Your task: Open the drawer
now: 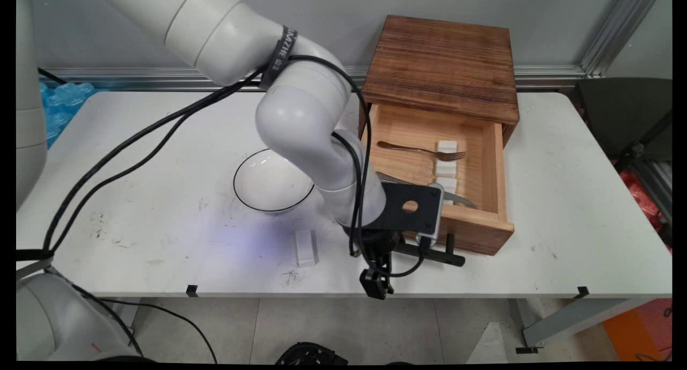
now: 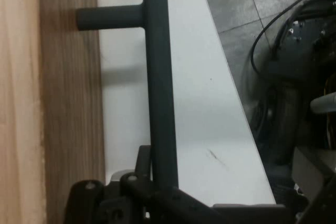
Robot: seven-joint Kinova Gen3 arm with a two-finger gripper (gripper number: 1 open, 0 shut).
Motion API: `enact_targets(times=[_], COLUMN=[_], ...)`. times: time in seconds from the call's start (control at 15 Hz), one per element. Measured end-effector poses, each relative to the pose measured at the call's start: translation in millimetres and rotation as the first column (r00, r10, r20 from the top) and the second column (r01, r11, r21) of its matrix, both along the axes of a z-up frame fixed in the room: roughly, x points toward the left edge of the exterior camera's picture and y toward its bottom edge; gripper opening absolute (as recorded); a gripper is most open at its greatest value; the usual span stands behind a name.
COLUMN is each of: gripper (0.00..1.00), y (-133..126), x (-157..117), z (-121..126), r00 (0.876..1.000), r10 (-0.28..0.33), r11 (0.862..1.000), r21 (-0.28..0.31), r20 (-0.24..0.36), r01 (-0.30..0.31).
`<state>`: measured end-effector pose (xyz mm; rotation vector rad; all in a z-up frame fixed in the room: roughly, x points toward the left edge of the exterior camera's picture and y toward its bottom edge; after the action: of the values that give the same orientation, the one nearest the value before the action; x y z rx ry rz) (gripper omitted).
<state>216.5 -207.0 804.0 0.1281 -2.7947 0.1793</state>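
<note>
My tool (image 1: 375,284) hangs at the worktop's (image 1: 563,241) near edge, touching the drawer's (image 1: 461,233) black handle (image 2: 160,103); whether it is clenched I cannot tell. A loose hold could slip off; a skewed pull could drag the wooden box (image 1: 443,64).

One wooden drawer box (image 1: 443,64), one bowl (image 1: 268,185), one fork (image 1: 424,152), three white blocks (image 1: 306,247), possibly one knife (image 1: 456,198).
</note>
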Motion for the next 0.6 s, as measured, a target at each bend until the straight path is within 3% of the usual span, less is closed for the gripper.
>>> enact_targets(times=[0.6], gripper=[1.00], y=[16.0], x=[3.1], z=[-0.1], r00=[1.000], r10=[-0.013], r11=[1.000], r21=[-0.006], r20=[0.013], r01=[0.014])
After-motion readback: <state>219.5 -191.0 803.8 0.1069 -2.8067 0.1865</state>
